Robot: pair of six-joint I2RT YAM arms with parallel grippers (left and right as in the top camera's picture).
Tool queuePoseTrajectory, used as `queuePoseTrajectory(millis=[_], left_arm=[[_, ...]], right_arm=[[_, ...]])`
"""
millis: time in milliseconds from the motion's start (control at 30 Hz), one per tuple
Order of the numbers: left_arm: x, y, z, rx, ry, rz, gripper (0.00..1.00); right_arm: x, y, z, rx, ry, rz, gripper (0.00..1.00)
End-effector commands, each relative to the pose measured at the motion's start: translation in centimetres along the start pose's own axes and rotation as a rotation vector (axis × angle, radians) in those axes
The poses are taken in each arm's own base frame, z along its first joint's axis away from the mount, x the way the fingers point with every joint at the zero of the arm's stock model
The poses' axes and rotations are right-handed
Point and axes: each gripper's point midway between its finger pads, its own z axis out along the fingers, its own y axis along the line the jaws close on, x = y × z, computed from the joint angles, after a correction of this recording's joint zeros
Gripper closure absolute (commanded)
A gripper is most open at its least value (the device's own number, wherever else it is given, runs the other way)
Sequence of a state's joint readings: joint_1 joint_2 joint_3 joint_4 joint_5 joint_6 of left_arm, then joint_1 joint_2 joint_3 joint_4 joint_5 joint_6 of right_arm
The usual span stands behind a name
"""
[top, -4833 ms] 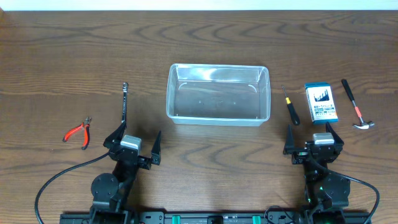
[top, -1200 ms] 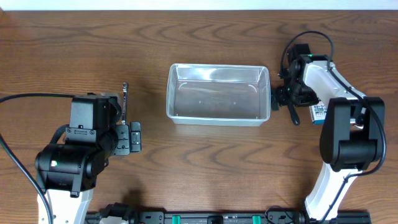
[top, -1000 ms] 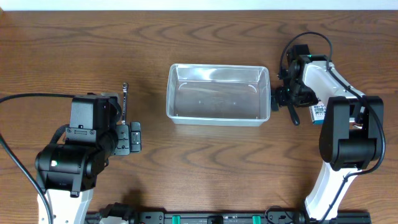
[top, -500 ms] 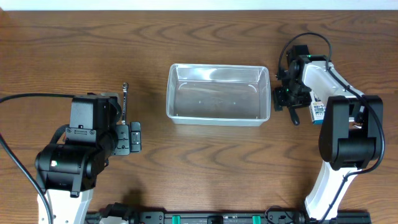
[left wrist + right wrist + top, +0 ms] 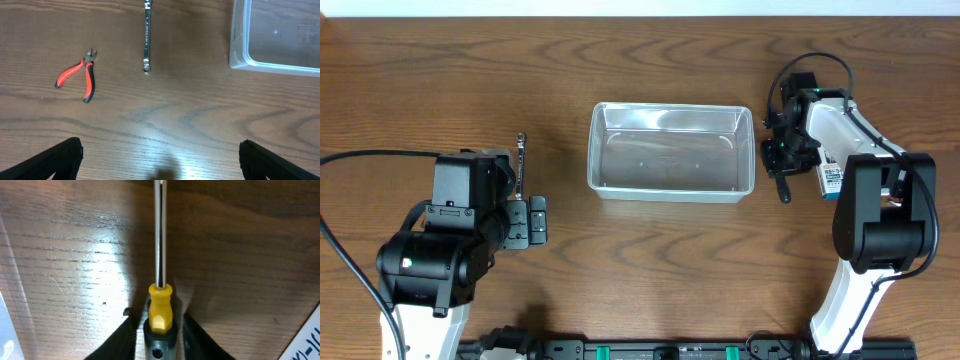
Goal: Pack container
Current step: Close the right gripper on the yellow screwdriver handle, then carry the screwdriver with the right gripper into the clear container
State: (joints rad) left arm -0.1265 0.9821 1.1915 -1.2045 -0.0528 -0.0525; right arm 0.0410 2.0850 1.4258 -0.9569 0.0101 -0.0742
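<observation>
Right claw [image 5: 159,336] clamps the screwdriver [image 5: 160,235] by its handle, just right of the clear container [image 5: 671,194] at overhead centre on the table [image 5: 650,280]; left claw [image 5: 160,162] gapes wide, lower left.

Print on box [image 5: 833,179] seemingly illegible.

Table [image 5: 650,260]: dark brown wood with a bold grain and a slight gloss.
Container [image 5: 592,150]: clear rectangular plastic bin with rounded corners, standing near the middle of the table.
Wrench [image 5: 520,160]: slim and silver, lying flat to the left of the Container, apart from it.
Pliers [image 5: 89,77]: red handles and dark tips, lying left of the Wrench and well apart from it.
Screwdriver [image 5: 782,188]: steel shaft, yellow collar, dark handle, just right of the Container; whether it rests on the wood cannot be told.
Box [image 5: 832,178]: small, blue and white, just right of the Screwdriver, only partly in view.
</observation>
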Motion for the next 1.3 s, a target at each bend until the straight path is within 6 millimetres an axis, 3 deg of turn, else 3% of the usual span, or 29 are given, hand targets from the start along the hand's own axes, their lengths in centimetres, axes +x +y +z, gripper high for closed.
queuePoseTrajectory(millis=[0,67,167,433,567,667,767,867,967,1033,1167,1267], left_arm=[[-0.5,0.1,-0.5,-0.009,-0.017,-0.008,0.02],[-0.5,0.1,-0.5,-0.009,-0.017,-0.008,0.02],[-0.5,0.1,-0.5,-0.009,-0.017,-0.008,0.02],[-0.5,0.1,-0.5,-0.009,-0.017,-0.008,0.02],[-0.5,0.1,-0.5,-0.009,-0.016,-0.008,0.02],[-0.3,0.2,-0.5,-0.010,-0.008,-0.007,0.02],[-0.2,0.2,-0.5,-0.011,-0.002,-0.006,0.02],[-0.2,0.2,-0.5,-0.011,-0.002,-0.007,0.02],[-0.2,0.2,-0.5,-0.011,-0.002,-0.007,0.02],[-0.2,0.2,-0.5,-0.011,-0.002,-0.007,0.02],[-0.2,0.2,-0.5,-0.011,-0.002,-0.006,0.02],[-0.2,0.2,-0.5,-0.011,-0.002,-0.006,0.02]], right_arm=[[0.6,-0.2,1.6,0.001,0.044,0.002,0.79],[0.6,-0.2,1.6,0.001,0.044,0.002,0.90],[0.5,-0.2,1.6,0.001,0.040,0.002,0.99],[-0.3,-0.2,1.6,0.004,0.006,0.025,0.99],[-1.3,-0.3,0.1,0.006,-0.038,0.068,0.99],[-2.5,-1.1,-4.2,0.042,-0.106,0.113,0.99],[-4.1,-1.6,-11.2,0.071,-0.237,0.142,0.99],[-5.5,-0.9,-18.9,0.062,-0.427,0.122,0.99],[-5.7,1.6,-24.7,0.055,-0.576,-0.023,0.99],[-5.1,5.1,-26.2,-0.007,-0.614,-0.208,0.99],[-2.4,12.9,-24.8,-0.150,-0.549,-0.660,0.99],[-1.3,16.2,-22.6,-0.162,-0.485,-0.875,0.99]])
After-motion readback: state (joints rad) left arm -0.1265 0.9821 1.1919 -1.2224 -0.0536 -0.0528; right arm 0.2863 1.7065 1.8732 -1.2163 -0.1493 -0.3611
